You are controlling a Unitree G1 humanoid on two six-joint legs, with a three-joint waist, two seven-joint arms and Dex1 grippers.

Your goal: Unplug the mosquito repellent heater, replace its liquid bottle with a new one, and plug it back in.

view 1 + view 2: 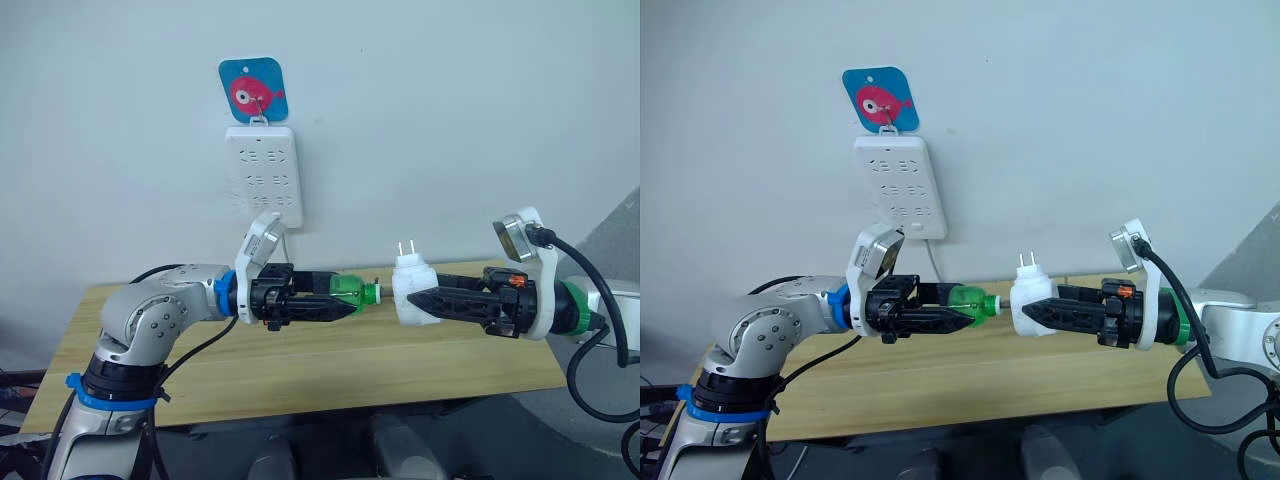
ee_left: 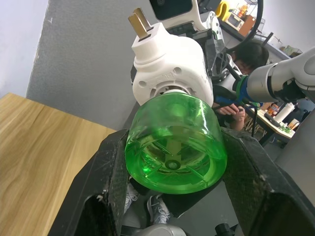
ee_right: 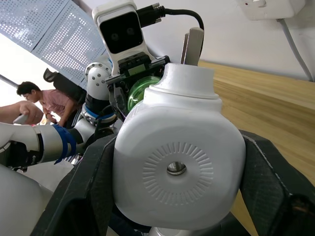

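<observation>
My right gripper (image 1: 420, 304) is shut on the white mosquito repellent heater (image 1: 412, 290), held in the air above the table with its two prongs pointing up. My left gripper (image 1: 345, 296) is shut on a green liquid bottle (image 1: 353, 291), lying sideways with its neck toward the heater's side. In the left wrist view the bottle (image 2: 174, 142) has its neck just short of the heater (image 2: 167, 61). The right wrist view shows the heater (image 3: 179, 167) between my black fingers (image 3: 268, 182), with the green bottle (image 3: 142, 91) behind it.
A white power strip (image 1: 264, 174) hangs on the wall under a blue fish hook (image 1: 254, 89), its cable running down behind the wooden table (image 1: 330, 365). A person (image 3: 42, 101) sits in the room beyond my left arm.
</observation>
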